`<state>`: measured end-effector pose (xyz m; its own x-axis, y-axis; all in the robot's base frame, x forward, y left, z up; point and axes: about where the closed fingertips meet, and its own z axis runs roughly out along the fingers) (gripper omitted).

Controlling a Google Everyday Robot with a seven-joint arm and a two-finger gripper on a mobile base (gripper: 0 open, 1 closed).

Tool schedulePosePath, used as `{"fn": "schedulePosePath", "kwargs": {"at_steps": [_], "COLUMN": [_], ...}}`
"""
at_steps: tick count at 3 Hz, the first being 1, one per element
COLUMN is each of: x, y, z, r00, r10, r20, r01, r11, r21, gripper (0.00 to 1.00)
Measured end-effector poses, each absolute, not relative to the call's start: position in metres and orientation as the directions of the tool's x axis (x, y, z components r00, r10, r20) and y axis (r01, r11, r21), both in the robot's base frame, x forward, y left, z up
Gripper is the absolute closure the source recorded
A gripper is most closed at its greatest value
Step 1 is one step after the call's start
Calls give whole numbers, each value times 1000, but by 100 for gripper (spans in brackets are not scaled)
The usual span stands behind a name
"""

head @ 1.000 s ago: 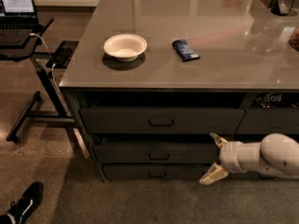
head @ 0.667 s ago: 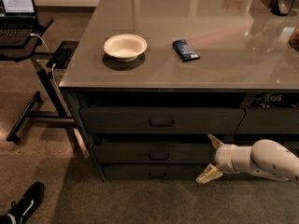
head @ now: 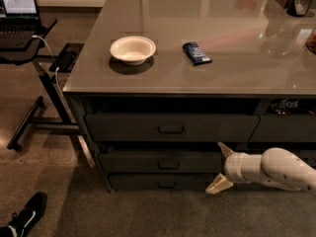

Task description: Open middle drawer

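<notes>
Grey-topped desk fills the view. On the desk's front the middle drawer sits second of three. Low at the desk's right front, the end effector is spread wide, just beside that drawer's right end. On the desk: white bowl, blue packet.

Three wide drawers are counted. One bowl, one packet, one laptop and one shoe are seen. One gripper is found by the middle drawer.

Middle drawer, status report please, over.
Status: gripper open, low, right of the handle, not on it. The middle drawer shut. Nothing between gripper and handle.
</notes>
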<state>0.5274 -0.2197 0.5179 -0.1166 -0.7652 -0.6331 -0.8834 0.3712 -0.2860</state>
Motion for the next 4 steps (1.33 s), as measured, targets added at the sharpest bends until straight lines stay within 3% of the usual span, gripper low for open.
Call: {"fn": "schedulePosePath", "kwargs": {"at_steps": [3,4], "x": [566,575], "y": [-238,-239], "z": [449,431], "r00": [-122,-106], "r10": [-808,-775], "r20": [-576,-623], "r01": [-871,-885], "r11": [365,359], "r21": [-329,-296], "gripper": [0,0]}}
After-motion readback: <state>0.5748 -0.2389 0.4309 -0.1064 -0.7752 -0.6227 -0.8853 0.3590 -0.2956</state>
